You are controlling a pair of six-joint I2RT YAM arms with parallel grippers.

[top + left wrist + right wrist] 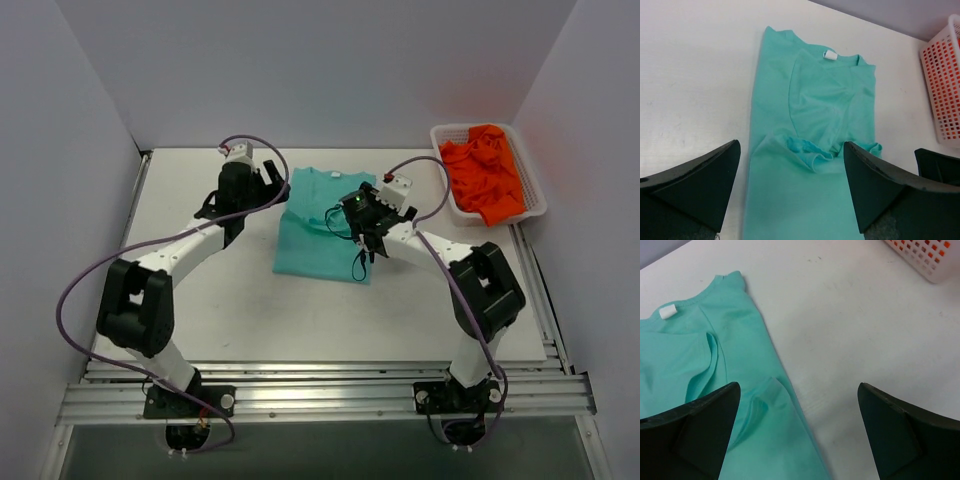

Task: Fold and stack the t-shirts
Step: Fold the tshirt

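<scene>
A white tabletop (200,310) sits boxed in by pale walls. In the middle lies the teal t-shirt (315,240), sides folded in to a narrow strip. Its long axis runs away from the arms, with the collar toward the far wall and the hem nearest. At the far right corner a white basket (538,190) holds crumpled orange t-shirts (485,170). The left claw (790,187) hangs over the shirt's left edge and the right claw (795,430) over its right, both spread wide and gripping nothing. A small white label (830,55) marks the collar.

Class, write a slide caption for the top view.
Left hand and right hand, both open, above a folded teal t-shirt; orange t-shirts heaped in a basket.
</scene>
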